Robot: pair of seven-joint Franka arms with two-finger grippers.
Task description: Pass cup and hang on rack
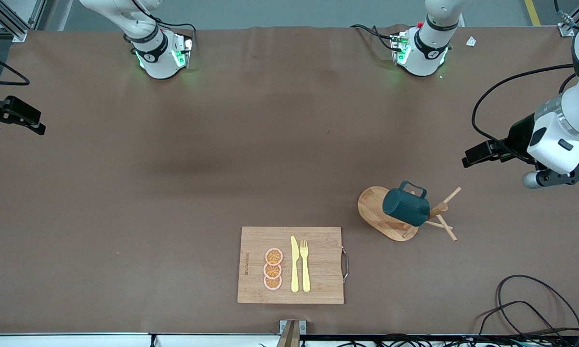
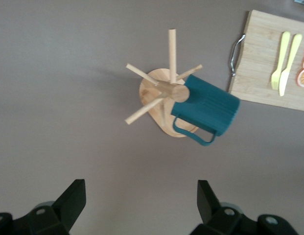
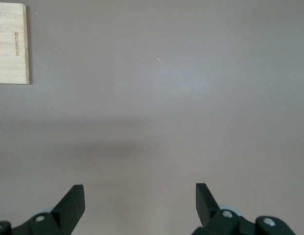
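The cup hangs on the rack, tilted on its side with the loop handle turned toward the robots' bases and its ribbed body leaning out over the oval base; from the left wrist view we see the cup slung against the central post among the pegs, which suggests to us the hanging is done. The rack stands toward the left arm's end of the table, just beside the cutting board and a little farther from the front camera than it. On the board lie a yellow knife, a fork and three orange slices, none of them part of the job. We find the left gripper high over bare table near the rack, fingers wide apart and empty, apparently clear of the cup. The right gripper, jaws also spread and empty, waits over bare table at the right arm's end.
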